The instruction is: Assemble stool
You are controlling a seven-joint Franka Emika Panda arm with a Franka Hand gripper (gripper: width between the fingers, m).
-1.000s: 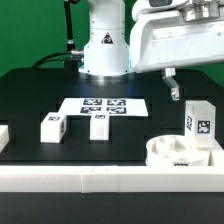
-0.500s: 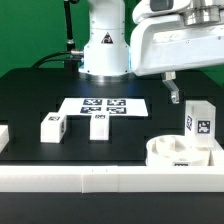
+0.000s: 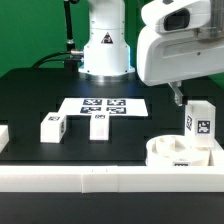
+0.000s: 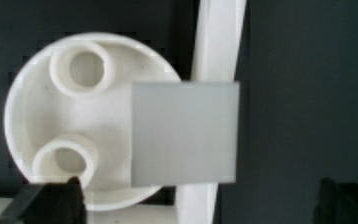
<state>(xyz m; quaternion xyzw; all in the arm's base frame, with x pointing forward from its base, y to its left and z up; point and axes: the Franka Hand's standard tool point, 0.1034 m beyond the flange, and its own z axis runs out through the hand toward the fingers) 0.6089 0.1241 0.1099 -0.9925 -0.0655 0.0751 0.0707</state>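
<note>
The round white seat (image 3: 172,152) lies at the exterior view's right, against the front rail. One white leg (image 3: 198,121) stands upright on it with its tag facing out. Two more legs (image 3: 53,126) (image 3: 99,124) lie on the black table. My gripper (image 3: 180,96) hangs just above and behind the upright leg. In the wrist view the seat (image 4: 83,120) shows two sockets, and the leg's top (image 4: 186,135) lies between and beyond my fingertips (image 4: 51,202). The gripper (image 4: 197,205) is open and holds nothing.
The marker board (image 3: 105,105) lies flat in front of the robot base (image 3: 104,50). A long white rail (image 3: 90,178) edges the table's front; it also shows in the wrist view (image 4: 220,40) beside the seat.
The wrist and gripper have turned but hardly shifted, and still hang just over the upright leg. The legs and the seat have not moved.
</note>
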